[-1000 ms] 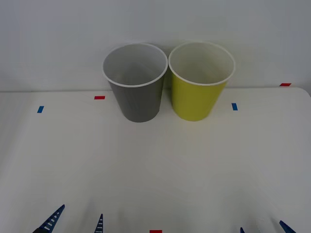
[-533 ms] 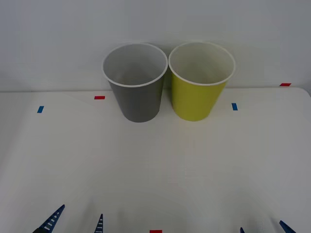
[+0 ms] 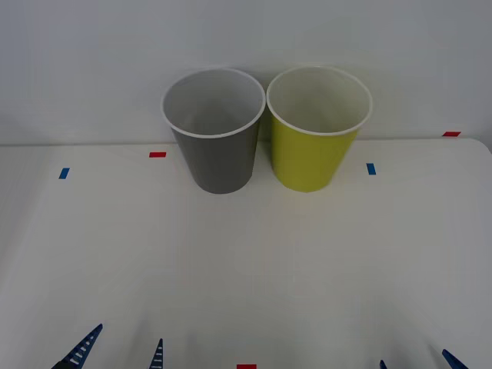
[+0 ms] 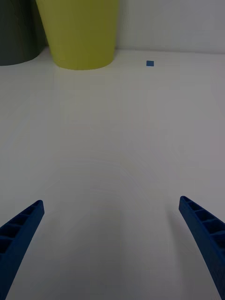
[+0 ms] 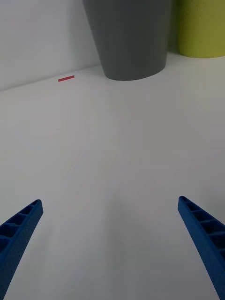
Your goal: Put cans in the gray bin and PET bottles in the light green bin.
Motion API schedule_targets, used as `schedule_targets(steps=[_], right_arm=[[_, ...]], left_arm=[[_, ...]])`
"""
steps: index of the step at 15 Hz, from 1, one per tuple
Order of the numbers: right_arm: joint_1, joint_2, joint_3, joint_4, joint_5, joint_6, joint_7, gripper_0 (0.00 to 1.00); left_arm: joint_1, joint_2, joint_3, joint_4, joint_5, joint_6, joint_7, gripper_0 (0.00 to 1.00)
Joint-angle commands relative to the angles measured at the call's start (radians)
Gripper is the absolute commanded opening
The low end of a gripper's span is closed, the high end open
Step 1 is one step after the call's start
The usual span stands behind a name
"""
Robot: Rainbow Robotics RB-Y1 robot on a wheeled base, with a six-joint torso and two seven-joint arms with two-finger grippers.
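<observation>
Front view: both bins are seen well ahead of the left hand and right hand, each spread apart and holding nothing. Knocking the gray bin against the touching light green bin is risked by any careless reach.

Dim even light, soft shadows, sharp

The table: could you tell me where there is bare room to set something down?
The table is bare from the gray bin and light green bin forward to the open left gripper and right gripper. It is crowded at the back, where the bins stand close together.
</observation>
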Motion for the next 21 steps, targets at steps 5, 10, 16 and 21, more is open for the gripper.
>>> schedule_targets(steps=[5,10,16,21], right_arm=[[0.0,0.0,0.0,0.0,0.0,0.0,0.0,1.0],[0.0,0.0,0.0,0.0,0.0,0.0,0.0,1.0],[0.0,0.0,0.0,0.0,0.0,0.0,0.0,1.0],[0.0,0.0,0.0,0.0,0.0,0.0,0.0,1.0]], left_arm=[[0.0,0.0,0.0,0.0,0.0,0.0,0.0,1.0],[0.0,0.0,0.0,0.0,0.0,0.0,0.0,1.0],[0.0,0.0,0.0,0.0,0.0,0.0,0.0,1.0],[0.0,0.0,0.0,0.0,0.0,0.0,0.0,1.0]])
